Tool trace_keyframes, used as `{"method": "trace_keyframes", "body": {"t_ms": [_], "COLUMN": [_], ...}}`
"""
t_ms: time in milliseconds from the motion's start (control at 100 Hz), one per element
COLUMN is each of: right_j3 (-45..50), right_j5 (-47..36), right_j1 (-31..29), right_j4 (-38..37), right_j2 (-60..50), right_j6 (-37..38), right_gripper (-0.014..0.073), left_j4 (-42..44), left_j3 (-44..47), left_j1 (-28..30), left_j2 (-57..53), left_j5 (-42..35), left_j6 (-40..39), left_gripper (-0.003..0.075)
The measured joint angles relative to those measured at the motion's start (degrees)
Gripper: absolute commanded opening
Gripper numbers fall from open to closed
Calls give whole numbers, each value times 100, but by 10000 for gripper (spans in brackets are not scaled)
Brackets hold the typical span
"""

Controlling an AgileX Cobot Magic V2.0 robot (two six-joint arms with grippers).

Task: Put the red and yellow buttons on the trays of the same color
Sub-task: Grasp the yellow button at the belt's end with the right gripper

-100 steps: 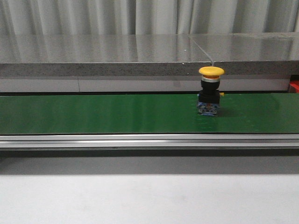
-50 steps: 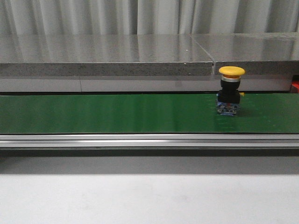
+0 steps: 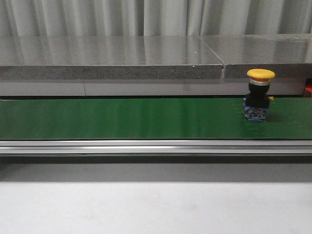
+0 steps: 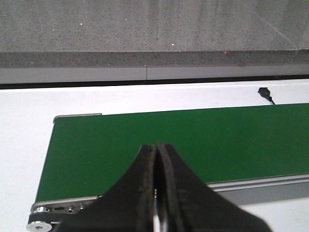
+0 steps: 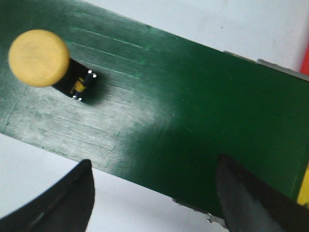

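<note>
A yellow button [image 3: 258,95] with a mushroom cap and black body stands upright on the green conveyor belt [image 3: 122,118], near its right end. The right wrist view shows the button's yellow cap [image 5: 38,58] from above. My right gripper [image 5: 154,160] hangs open over the belt's near edge, apart from the button, with nothing between its fingers. My left gripper [image 4: 155,146] is shut and empty above the belt's left end [image 4: 120,145]. No red button is in view. Past the belt's right end, a red sliver [image 5: 305,58] and a yellow sliver [image 5: 304,193] show; whether they are the trays I cannot tell.
A grey stone ledge [image 3: 112,58] runs behind the belt, with curtains above it. An aluminium rail [image 3: 146,146] borders the belt's front, and white tabletop [image 3: 146,204] lies before it. A small black sensor [image 4: 265,93] sits on the white surface by the belt.
The yellow button has travelled to the right along the belt, staying upright. Neither gripper shows in the earlier frames.
</note>
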Motion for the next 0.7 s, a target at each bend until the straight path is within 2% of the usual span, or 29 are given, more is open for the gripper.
{"method": "trace_keyframes", "body": {"t_ms": [310, 700], "right_j3": [9, 9], "right_j5": [-328, -1030], "right_j1": [584, 621], "right_j4": [0, 162], "right_j2": [494, 1190], "right_j6": [-227, -230], "right_gripper": [528, 528], "left_j4": [0, 0], "left_j3": [0, 0], "left_j1": [0, 0], "left_j2": [0, 0], "left_j5": [0, 0], "left_j6": [0, 0], "left_gripper": [-19, -19]}}
